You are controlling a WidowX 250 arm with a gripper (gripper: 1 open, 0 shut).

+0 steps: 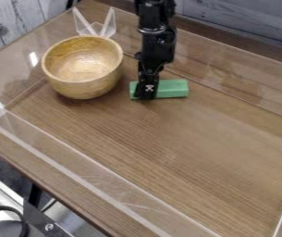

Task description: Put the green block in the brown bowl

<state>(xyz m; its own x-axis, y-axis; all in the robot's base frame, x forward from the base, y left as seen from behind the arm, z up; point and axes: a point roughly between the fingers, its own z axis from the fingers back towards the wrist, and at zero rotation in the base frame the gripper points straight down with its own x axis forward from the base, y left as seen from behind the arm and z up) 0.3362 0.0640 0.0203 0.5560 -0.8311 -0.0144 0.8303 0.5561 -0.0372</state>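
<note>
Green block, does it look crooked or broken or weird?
Nothing stands out. The green block lies flat on the table, looking whole, with the gripper down at its left end. The brown bowl sits upright beside it.

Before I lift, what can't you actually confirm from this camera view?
- Grip: the hand covers the left end of the green block, so the contact of its fingertips is hidden.
- Whether the block rests on the table or is raised: too small to tell.
- Arm: cut off by the top edge.
- Brown bowl: the far outer wall is hidden by the bowl itself.
</note>
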